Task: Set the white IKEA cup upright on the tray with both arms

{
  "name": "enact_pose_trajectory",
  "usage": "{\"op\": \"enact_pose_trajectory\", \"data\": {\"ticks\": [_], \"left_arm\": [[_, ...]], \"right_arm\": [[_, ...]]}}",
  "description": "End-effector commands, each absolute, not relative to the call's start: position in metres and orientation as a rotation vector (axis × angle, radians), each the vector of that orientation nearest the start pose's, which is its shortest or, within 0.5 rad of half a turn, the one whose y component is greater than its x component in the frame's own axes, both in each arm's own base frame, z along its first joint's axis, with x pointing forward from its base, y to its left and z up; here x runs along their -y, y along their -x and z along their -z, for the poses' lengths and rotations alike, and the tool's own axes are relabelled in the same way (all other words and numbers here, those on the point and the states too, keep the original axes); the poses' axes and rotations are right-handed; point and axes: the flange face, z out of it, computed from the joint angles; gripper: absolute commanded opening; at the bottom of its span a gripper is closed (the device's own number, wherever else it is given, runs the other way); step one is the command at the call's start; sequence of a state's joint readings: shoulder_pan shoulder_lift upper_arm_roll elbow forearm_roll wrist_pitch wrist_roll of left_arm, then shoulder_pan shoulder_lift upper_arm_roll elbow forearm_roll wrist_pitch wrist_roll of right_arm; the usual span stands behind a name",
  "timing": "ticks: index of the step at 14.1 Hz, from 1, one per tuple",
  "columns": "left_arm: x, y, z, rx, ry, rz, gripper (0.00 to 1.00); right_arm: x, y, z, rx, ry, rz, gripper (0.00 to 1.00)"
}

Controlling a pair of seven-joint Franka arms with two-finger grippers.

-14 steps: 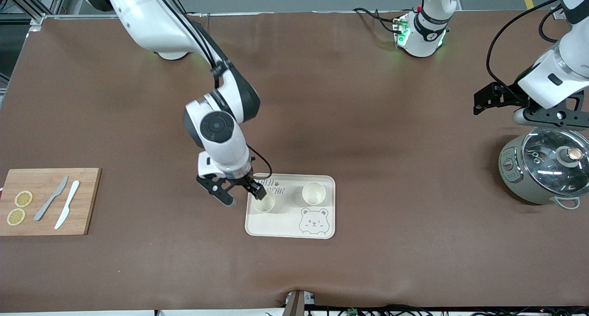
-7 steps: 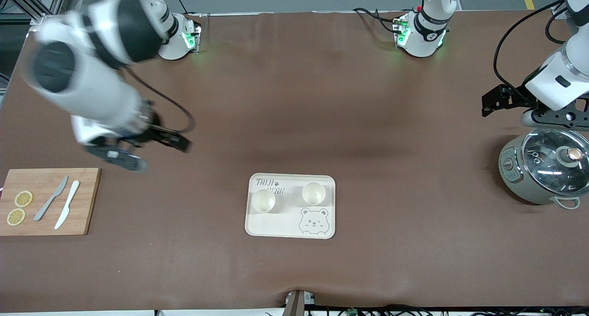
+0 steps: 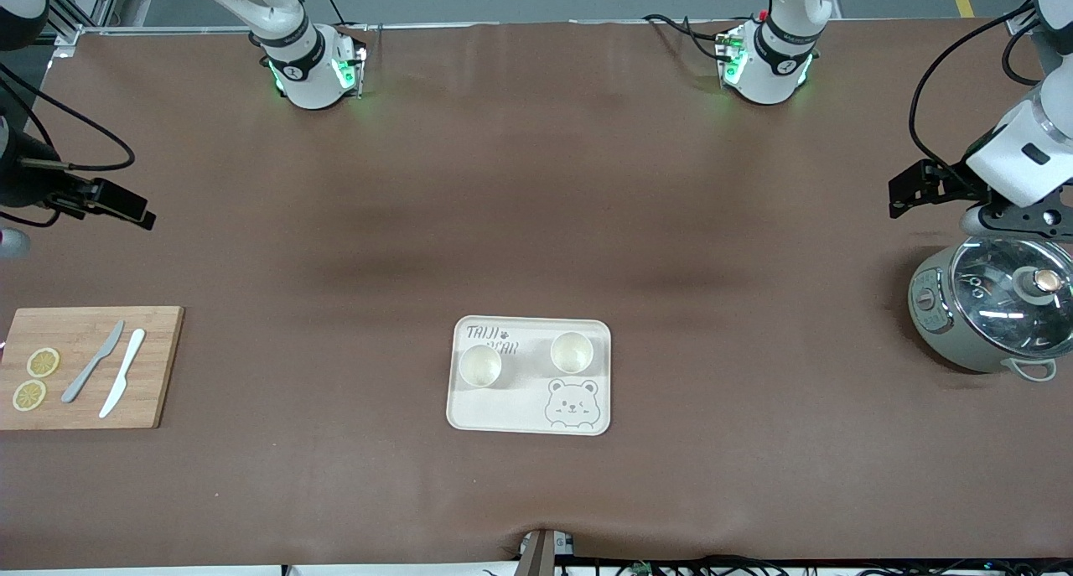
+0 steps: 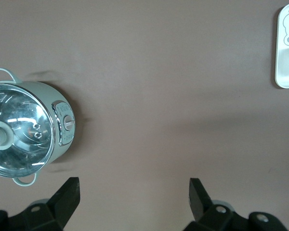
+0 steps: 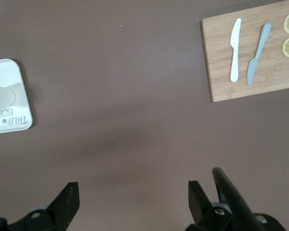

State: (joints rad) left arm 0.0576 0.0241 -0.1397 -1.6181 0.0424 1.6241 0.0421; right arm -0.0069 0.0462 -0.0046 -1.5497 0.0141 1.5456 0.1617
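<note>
We read grey lettering on the cream tray [image 3: 529,418], in the corner farthest from the front camera toward the right arm's end of the table: "TAIJI" on the upper line, followed by a small paw-print mark. The line below it is partly covered by a white cup [image 3: 480,365]; from the right wrist view we make it out as "BEAR". We cannot read any markings on the control panel of the cooker [image 3: 946,341]; they are too small.

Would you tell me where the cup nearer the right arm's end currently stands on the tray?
That cup stands upright on the tray, just in front of its lettering, beside the other cup and slightly nearer the front camera.
</note>
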Motion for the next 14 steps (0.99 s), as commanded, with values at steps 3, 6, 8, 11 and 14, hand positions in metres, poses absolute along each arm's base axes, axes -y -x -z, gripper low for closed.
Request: {"op": "enact_pose_trajectory", "data": {"ticks": [3, 6, 8, 11, 14], "left_arm": [[0.042, -0.564, -0.594, -0.23, 3.096, -0.018, 1.0], [0.043, -0.564, -0.594, -0.232, 3.096, -0.02, 1.0], [0.043, -0.563, -0.594, -0.232, 3.108, -0.018, 1.0], [0.043, -0.564, -0.594, -0.23, 3.109, -0.021, 1.0], [0.043, -0.564, -0.594, -0.227, 3.109, -0.021, 1.0]], "right_arm": [[-0.002, -0.547, -0.581, -0.23, 3.151, -0.058, 1.0], [-0.003, -0.547, -0.581, -0.228, 3.152, -0.058, 1.0], [-0.004, -0.547, -0.58, -0.225, 3.152, -0.058, 1.0], [-0.003, -0.547, -0.58, -0.228, 3.152, -0.061, 1.0], [-0.004, -0.547, -0.58, -0.225, 3.152, -0.058, 1.0]]}}
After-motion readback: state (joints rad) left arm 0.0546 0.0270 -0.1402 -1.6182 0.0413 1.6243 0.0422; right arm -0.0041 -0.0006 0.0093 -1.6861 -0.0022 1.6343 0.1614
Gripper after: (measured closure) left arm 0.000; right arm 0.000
